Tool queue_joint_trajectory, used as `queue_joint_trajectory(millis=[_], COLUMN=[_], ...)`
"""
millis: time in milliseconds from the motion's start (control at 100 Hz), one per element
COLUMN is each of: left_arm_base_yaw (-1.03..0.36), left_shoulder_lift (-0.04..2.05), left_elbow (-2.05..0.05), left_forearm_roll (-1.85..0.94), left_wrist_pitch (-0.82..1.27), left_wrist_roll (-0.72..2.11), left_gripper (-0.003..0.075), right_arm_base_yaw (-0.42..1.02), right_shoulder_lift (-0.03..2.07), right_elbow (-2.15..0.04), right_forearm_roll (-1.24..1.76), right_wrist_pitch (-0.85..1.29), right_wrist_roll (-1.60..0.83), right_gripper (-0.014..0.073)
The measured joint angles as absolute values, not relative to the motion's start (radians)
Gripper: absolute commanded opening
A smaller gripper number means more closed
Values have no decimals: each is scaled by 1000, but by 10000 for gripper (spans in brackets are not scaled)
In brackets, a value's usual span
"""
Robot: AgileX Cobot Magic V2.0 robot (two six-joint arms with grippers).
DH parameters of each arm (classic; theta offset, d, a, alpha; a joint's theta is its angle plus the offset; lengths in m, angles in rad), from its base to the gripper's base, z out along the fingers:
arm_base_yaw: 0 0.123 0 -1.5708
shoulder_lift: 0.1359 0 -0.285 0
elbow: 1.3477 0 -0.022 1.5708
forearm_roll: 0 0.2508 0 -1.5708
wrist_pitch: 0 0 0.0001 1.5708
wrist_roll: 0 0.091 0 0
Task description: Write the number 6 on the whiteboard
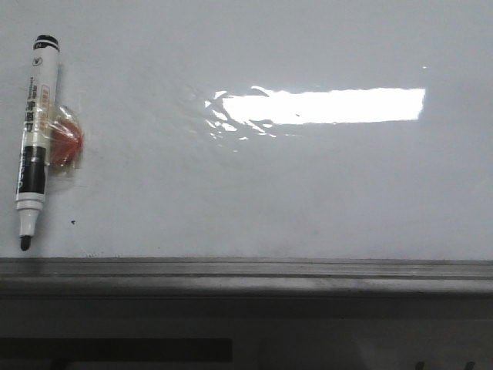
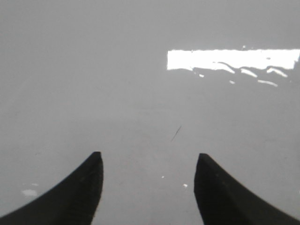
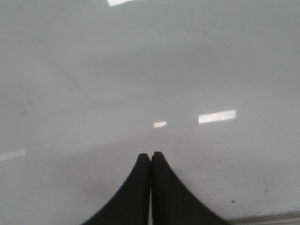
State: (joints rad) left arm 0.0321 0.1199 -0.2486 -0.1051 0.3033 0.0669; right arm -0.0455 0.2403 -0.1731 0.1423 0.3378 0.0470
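The whiteboard (image 1: pixel 293 185) fills the front view, glossy white-grey with a bright rectangular glare and a grey metal ledge (image 1: pixel 246 271) along its near edge. No number 6 shows on it; only a tiny black speck (image 1: pixel 73 223) is there. A white-and-black marker (image 1: pixel 34 139) lies uncapped at the far left, tip toward the ledge, beside a red round object (image 1: pixel 65 143). Neither gripper shows in the front view. My left gripper (image 2: pixel 148 161) is open and empty over bare board (image 2: pixel 140 93). My right gripper (image 3: pixel 151 155) is shut on nothing, over bare board (image 3: pixel 140 70).
A short thin dark line (image 2: pixel 176 133) marks the board ahead of the left gripper. The ledge's edge (image 3: pixel 267 218) shows in a corner of the right wrist view. Dark space lies below the ledge (image 1: pixel 246 339).
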Motion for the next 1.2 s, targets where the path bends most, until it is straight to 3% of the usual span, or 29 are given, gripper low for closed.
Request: queue_joint_trajectory(millis=[520,830,1200], left_arm_base_yaw=[24,-124,-251], left_shoulder_lift=[120,120,131], left_elbow=[-249,-246,-182], left_forearm_roll=[-227,-398,-447], left_wrist_pitch=[221,251,145], left_wrist_roll=[183,394,415], left_gripper=[461,461,484], right_arm_base_yaw=[-46,-46,-46], right_shoulder_lift=[240,240,240], right_elbow=[-173,-173,-173], right_forearm_roll=[142,142,144], right_wrist_pitch=[338,338,338], right_wrist_roll=[47,47,47], right_gripper=[-53,-53,-53])
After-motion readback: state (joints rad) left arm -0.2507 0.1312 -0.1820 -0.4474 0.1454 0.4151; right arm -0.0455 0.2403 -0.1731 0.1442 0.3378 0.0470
